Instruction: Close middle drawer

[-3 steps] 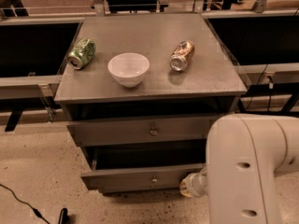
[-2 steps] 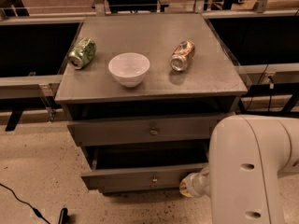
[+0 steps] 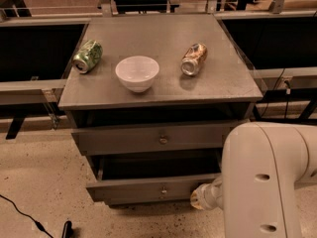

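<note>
The middle drawer (image 3: 148, 190) is a grey front with a small brass knob (image 3: 163, 191). It stands pulled out below the upper drawer front (image 3: 148, 139), and a dark gap shows its open box. My gripper (image 3: 200, 198) shows only as a pale yellowish end piece low at the right end of that drawer front, close to or touching it. The rest is hidden behind my large white arm housing (image 3: 262, 182).
On the grey cabinet top (image 3: 163, 90) lie a green can (image 3: 88, 56) on its side, a white bowl (image 3: 137, 73) and a brown-gold can (image 3: 193, 59) on its side. A black cable (image 3: 20, 209) runs over the speckled floor at the lower left. Dark rails flank the cabinet.
My arm housing has edged slightly to the right. The middle drawer front stands where it was.
</note>
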`<move>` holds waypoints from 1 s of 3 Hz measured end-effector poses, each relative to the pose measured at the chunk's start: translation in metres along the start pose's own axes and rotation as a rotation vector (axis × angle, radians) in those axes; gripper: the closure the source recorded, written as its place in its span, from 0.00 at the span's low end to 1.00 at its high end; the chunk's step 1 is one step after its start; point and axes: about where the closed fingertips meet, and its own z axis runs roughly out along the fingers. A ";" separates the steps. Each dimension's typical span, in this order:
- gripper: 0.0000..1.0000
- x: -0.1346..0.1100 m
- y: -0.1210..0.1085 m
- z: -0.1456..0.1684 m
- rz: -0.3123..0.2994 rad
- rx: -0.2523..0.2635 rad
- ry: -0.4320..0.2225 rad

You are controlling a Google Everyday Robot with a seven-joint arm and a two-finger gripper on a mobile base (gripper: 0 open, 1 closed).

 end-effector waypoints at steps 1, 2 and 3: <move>0.59 0.000 0.000 0.000 0.000 0.000 0.000; 0.35 0.000 0.000 0.000 0.000 0.000 0.000; 0.33 -0.005 -0.003 -0.007 -0.022 0.008 0.004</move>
